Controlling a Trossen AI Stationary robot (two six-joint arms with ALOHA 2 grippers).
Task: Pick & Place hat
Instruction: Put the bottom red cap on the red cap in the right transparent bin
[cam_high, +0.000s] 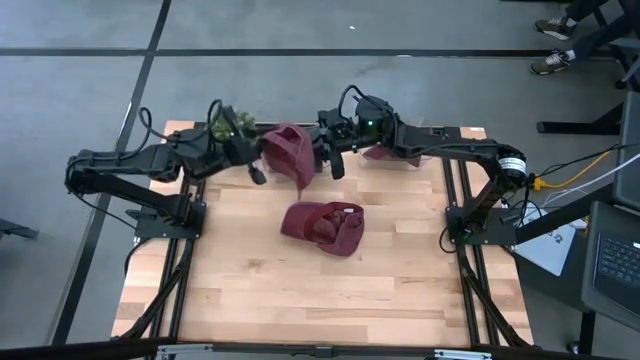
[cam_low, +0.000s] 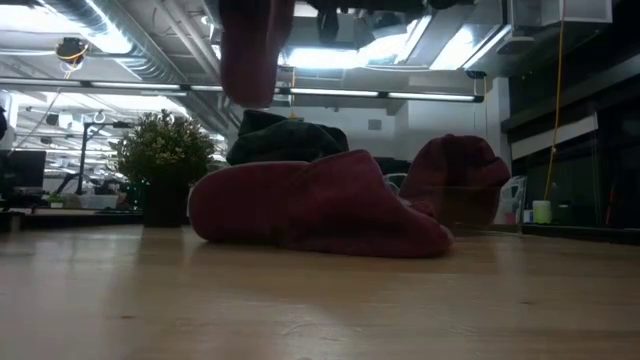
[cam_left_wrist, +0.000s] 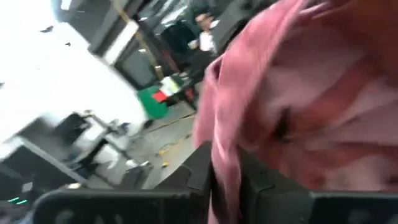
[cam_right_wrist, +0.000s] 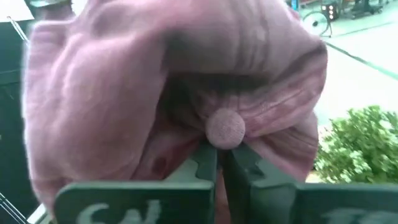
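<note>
Maroon cloth hat (cam_high: 288, 152) hanging crumpled above the surface (cam_high: 250, 280), pinched between left tool (cam_high: 262, 160) and right tool (cam_high: 322, 155), button on top.

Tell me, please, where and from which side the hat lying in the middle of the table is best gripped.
Probably at the raised edge of the hat on the table, coming from above. It lies crumpled on the wood, and its folds stand up in the low view, giving something to pinch. Both the left hand and the right hand are shut on the lifted hat.
</note>
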